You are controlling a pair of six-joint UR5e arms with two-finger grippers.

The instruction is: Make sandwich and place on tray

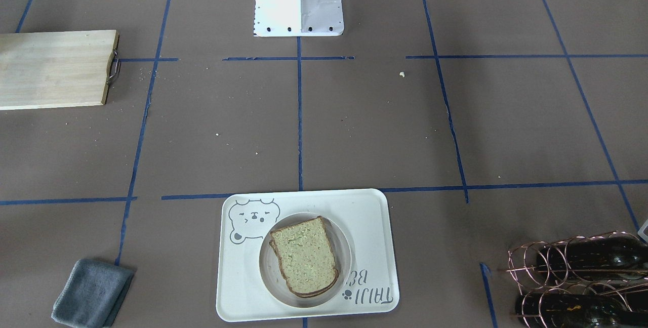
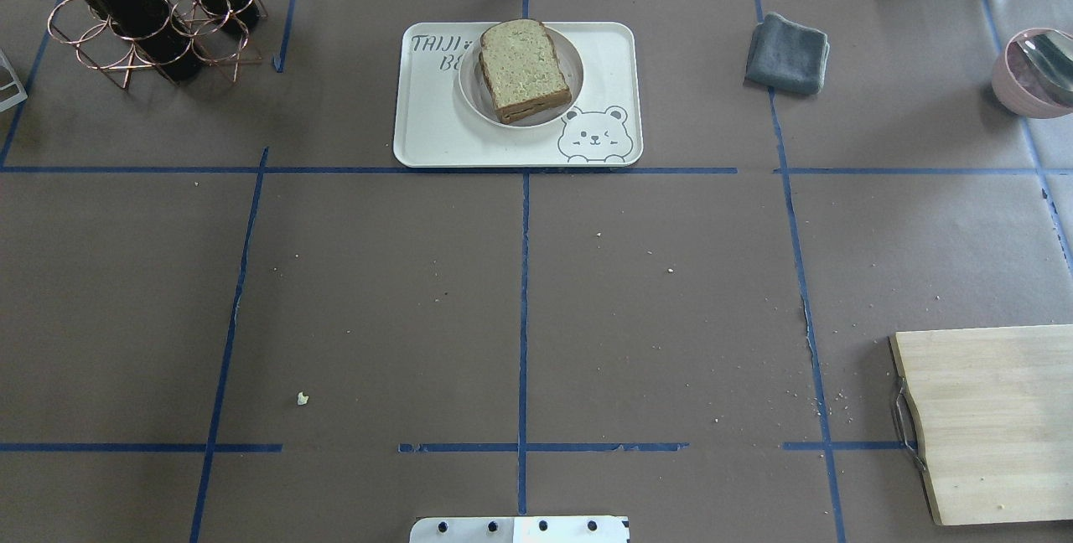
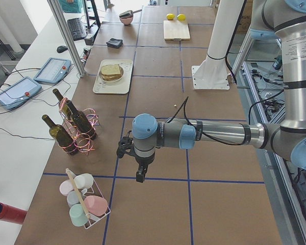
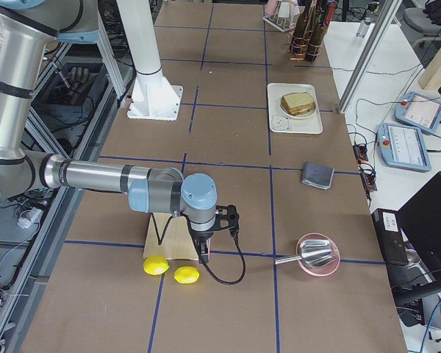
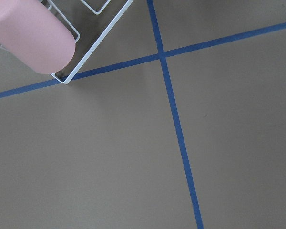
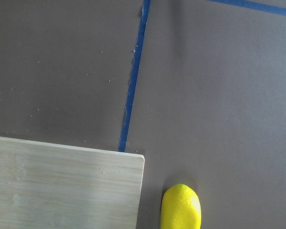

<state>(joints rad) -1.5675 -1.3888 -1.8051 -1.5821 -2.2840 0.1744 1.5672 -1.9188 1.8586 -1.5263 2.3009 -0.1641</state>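
Jaws of the left gripper [image 3: 139,173] and right gripper [image 4: 203,252], one at each table end: both open. The sandwich [image 2: 526,69] sits on a plate [image 2: 471,99] on the tray [image 2: 436,141], far centre. Neither arm is plainly nearer.

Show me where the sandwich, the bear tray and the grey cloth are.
sandwich [image 2: 524,65], overhead view, middle of the top bread slice.
tray [image 2: 432,128], overhead view, bare floor near its left corner.
grey cloth [image 2: 788,53], overhead view, centre of its folded top.
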